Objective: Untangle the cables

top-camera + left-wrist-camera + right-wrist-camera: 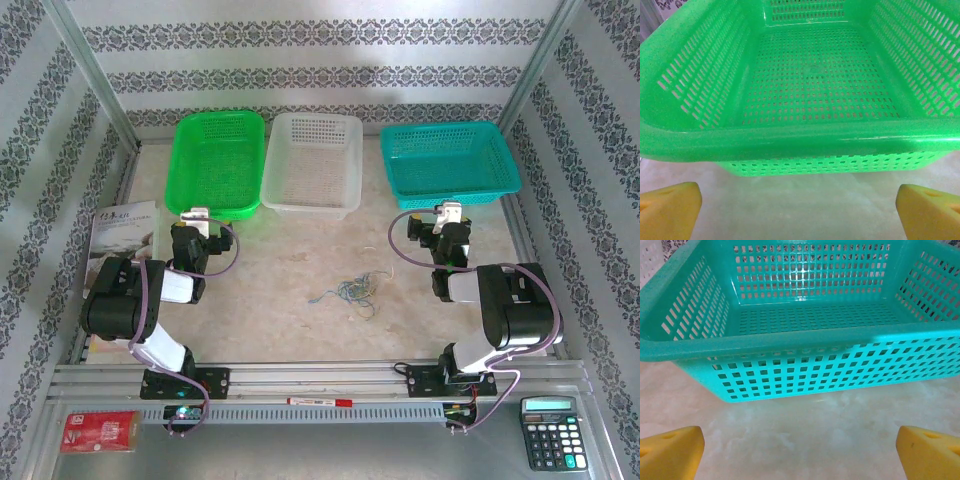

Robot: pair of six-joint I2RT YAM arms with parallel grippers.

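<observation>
The cables (352, 291) lie as a small wispy tangle of thin blue, green and pale strands on the marbled table, between the two arms. My left gripper (196, 216) sits at the left, just in front of the green basket (218, 160), well apart from the tangle. In the left wrist view its yellow fingertips (670, 210) stand wide apart with bare table between them; the left gripper (800, 215) is open. My right gripper (451, 213) sits before the teal basket (448, 160). The right gripper (800, 455) is open too, yellow fingertips (927, 452) wide and empty.
A white basket (312, 160) stands between the green basket (800, 135) and the teal basket (800, 340) along the back. A booklet (123, 232) lies at the left edge. Near the front rail are a red packet (98, 431), a pen (320, 402) and a calculator (551, 431).
</observation>
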